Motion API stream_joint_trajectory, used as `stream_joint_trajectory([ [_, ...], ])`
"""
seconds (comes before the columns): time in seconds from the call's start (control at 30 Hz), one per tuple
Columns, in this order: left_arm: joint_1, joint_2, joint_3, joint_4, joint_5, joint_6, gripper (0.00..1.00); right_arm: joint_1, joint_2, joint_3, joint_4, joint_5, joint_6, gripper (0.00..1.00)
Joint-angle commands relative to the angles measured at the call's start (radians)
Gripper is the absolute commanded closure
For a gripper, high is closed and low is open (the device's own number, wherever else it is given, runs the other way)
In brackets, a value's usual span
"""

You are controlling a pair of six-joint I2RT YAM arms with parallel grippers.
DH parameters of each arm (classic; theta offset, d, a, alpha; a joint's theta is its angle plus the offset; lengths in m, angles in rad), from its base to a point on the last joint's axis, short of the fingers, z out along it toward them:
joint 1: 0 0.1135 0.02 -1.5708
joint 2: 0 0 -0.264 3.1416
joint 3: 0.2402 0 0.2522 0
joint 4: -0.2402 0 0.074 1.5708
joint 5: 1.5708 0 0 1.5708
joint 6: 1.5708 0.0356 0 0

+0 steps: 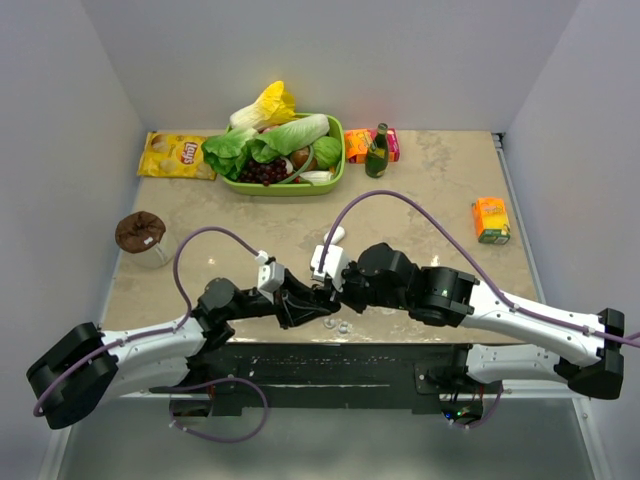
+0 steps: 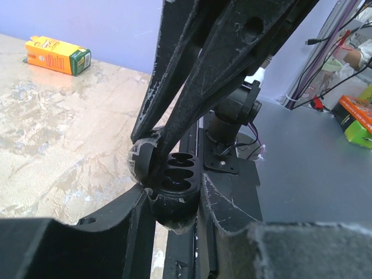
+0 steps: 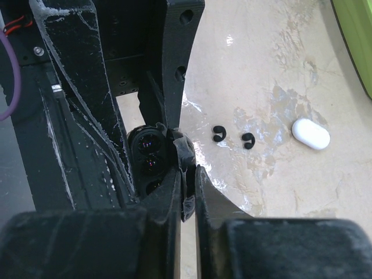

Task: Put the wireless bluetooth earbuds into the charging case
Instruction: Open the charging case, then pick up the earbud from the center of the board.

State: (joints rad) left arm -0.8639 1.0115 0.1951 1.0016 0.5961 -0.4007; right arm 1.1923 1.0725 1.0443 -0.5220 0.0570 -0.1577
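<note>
A black oval charging case is held open between both grippers, high above the table's near edge. My left gripper is shut on the case's body, whose earbud wells face up. My right gripper is shut on the raised lid. The grippers meet at the middle front in the top view. Two black earbuds lie on the table just in front of the grippers. A white oval case lies closed farther back.
A green basket of vegetables stands at the back centre, with a chips bag to its left and a green bottle and snack packet to its right. An orange juice box sits right. A brown-topped cup sits left.
</note>
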Motion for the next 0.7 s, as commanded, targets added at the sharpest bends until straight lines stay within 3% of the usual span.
stream_joint_trajectory([
  [0.0, 0.008, -0.014, -0.037, 0.109, -0.013, 0.022, 1.0, 0.004, -0.017, 0.013, 0.071, 0.013, 0.061, 0.67],
  [0.1, 0.008, -0.028, -0.059, 0.129, -0.045, 0.016, 1.0, 0.003, -0.045, 0.007, 0.14, 0.076, 0.121, 0.4],
  [0.2, 0.008, -0.048, -0.074, 0.127, -0.081, 0.016, 1.0, -0.016, -0.072, 0.017, 0.198, 0.104, 0.183, 0.3],
  [0.37, 0.009, -0.149, -0.115, 0.079, -0.186, 0.034, 1.0, -0.115, -0.149, -0.027, 0.278, 0.188, 0.304, 0.23],
  [0.5, 0.008, -0.295, -0.164, -0.003, -0.298, 0.066, 1.0, -0.264, -0.143, -0.145, 0.292, 0.153, 0.423, 0.33],
  [0.67, 0.005, -0.47, -0.233, -0.098, -0.418, 0.071, 1.0, -0.283, 0.004, -0.315, 0.396, 0.08, 0.474, 0.51],
])
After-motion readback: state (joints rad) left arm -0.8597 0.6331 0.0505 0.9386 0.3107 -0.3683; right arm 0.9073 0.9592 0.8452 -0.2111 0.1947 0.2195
